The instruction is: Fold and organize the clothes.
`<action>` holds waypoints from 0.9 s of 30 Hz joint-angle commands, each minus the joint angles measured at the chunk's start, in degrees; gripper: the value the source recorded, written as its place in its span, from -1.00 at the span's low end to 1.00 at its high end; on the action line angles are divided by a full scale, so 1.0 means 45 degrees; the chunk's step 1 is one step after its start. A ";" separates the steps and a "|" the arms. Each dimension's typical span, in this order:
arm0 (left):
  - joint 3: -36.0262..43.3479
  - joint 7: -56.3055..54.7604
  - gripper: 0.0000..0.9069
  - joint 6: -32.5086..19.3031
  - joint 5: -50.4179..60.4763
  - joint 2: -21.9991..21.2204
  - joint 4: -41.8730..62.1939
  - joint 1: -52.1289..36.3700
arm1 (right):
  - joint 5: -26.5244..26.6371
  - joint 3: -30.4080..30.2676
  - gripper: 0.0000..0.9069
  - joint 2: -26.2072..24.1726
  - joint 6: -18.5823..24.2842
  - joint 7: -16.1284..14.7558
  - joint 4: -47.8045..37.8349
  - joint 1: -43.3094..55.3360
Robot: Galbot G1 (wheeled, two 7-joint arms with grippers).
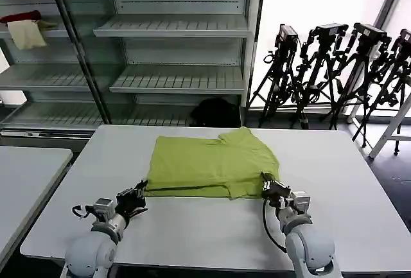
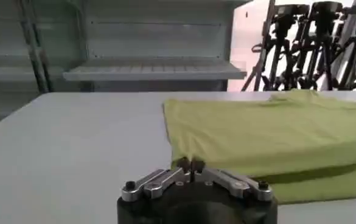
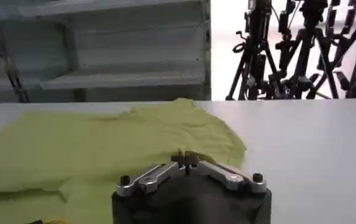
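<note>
A lime-green T-shirt (image 1: 212,165) lies folded on the white table (image 1: 205,233), its sleeve end toward the far right. My left gripper (image 1: 137,194) is at the shirt's near left corner, jaws shut with the fabric edge pinched between the tips. In the left wrist view the gripper (image 2: 190,163) meets the shirt (image 2: 269,134) at that corner. My right gripper (image 1: 270,186) is at the near right corner, also shut on the hem. In the right wrist view that gripper (image 3: 185,159) meets the shirt (image 3: 92,152) at its edge.
A second table (image 1: 26,175) stands to the left. Behind are metal shelves (image 1: 173,27) with a red cloth (image 1: 19,16) and a cream cloth (image 1: 27,34). Camera tripods (image 1: 334,66) stand at the back right. Bare tabletop lies in front of the shirt.
</note>
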 commanded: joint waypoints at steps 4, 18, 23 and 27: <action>0.0009 -0.0043 1.00 -0.0177 0.0082 0.0001 0.0196 -0.0332 | -0.0146 -0.0001 1.00 0.0072 0.0100 0.0006 -0.0448 0.0314; -0.0360 -0.0323 1.00 0.0132 -0.0178 0.0138 -0.1002 0.1049 | 0.0641 0.0784 0.93 -0.1066 -0.0138 -0.0482 0.1734 -0.1574; -0.0234 -0.0323 1.00 0.0124 0.0133 -0.0028 -0.0945 0.1442 | 0.0757 0.1072 0.78 -0.1259 -0.0116 -0.0526 0.1751 -0.2316; -0.0146 -0.0297 1.00 0.0118 0.0366 -0.0068 -0.0756 0.1480 | 0.0739 0.1127 0.69 -0.1233 -0.0107 -0.0547 0.1657 -0.2529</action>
